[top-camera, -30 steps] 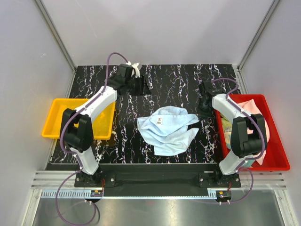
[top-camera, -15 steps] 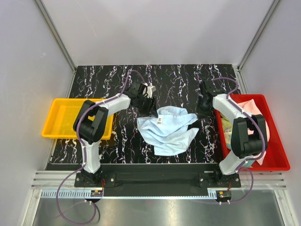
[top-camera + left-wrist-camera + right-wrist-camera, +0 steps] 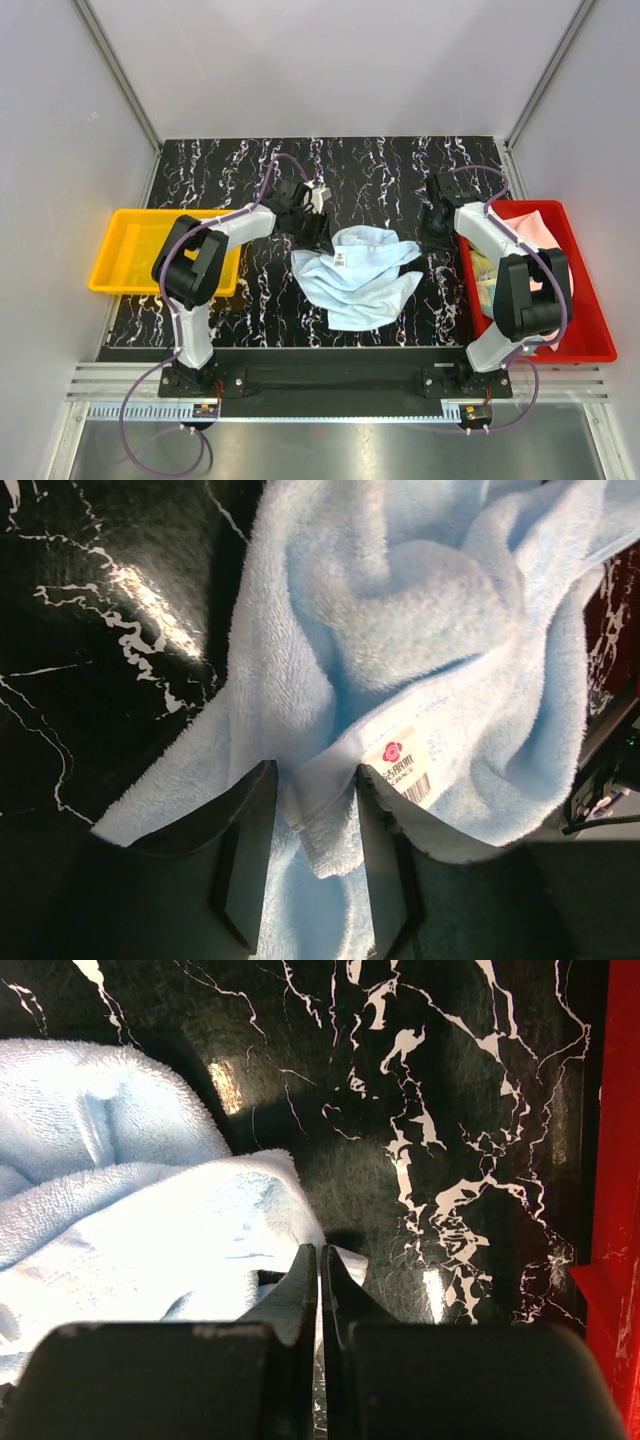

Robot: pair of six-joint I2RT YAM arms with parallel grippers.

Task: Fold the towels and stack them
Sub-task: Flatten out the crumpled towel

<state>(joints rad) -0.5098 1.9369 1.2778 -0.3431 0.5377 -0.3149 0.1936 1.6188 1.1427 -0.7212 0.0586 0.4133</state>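
A crumpled light blue towel [image 3: 355, 270] lies mid-table. My left gripper [image 3: 318, 232] is at its upper left edge. In the left wrist view its fingers [image 3: 315, 770] stand apart astride a raised fold of the towel [image 3: 400, 610], next to a white label [image 3: 405, 765]. My right gripper [image 3: 434, 235] sits at the towel's right corner. In the right wrist view its jaws [image 3: 319, 1250] are shut, with the corner of the towel [image 3: 150, 1230] showing on both sides of the tips. More towels, pale pink [image 3: 545, 228] and yellow-green [image 3: 487, 290], lie in the red tray [image 3: 590, 345].
A yellow tray [image 3: 115, 250] stands at the table's left edge, under the left arm's elbow. The red tray lines the right edge, close beside the right arm. Black marbled tabletop [image 3: 400, 170] shows behind the towel.
The left arm has swung from the table's back left down to the blue towel's upper left edge, and its jaws have narrowed. The right arm and the towel have stayed put.
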